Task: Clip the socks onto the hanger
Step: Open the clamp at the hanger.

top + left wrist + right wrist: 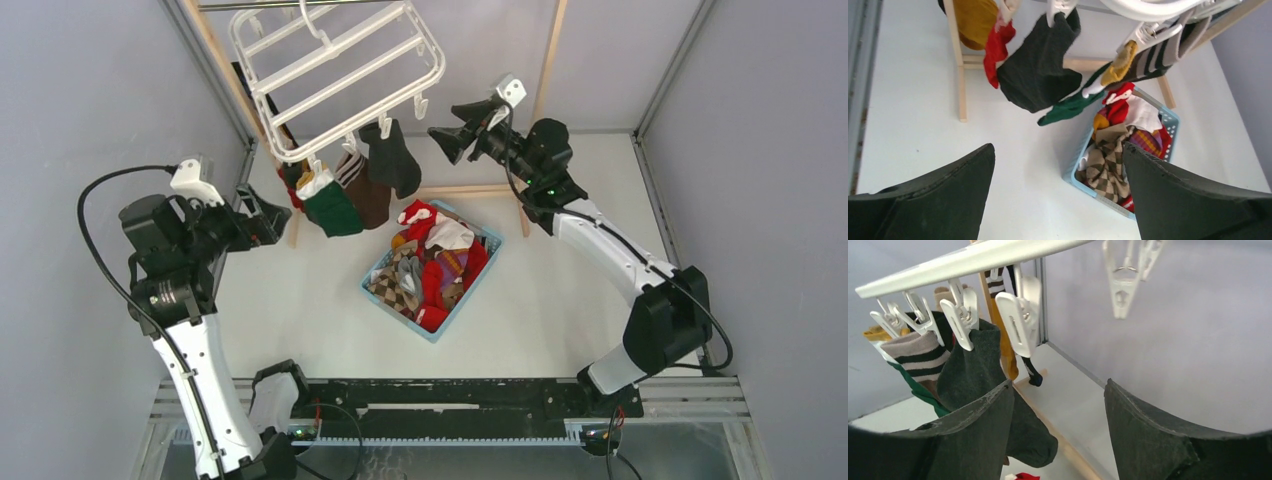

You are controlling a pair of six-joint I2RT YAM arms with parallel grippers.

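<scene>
Top external: left end effector (277,215) and right end effector (446,142) agape, empty, off opposite corners of the hanger (330,132).

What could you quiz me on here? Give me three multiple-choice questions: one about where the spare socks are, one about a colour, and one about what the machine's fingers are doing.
1. Where do the loose socks lie?
A) scattered over the table
B) in the light-blue basket
C) on the floor

2. What colour is the hanger?
A) black
B) red
C) white

3. How do the left fingers stand?
A) open and empty
B) shut on a red sock
C) shut on a clip

Answers:
1 B: the loose socks are heaped inside the basket's walls.
2 C: its bars and dangling clips are all white.
3 A: a wide gap shows between them, with nothing in it.
</scene>
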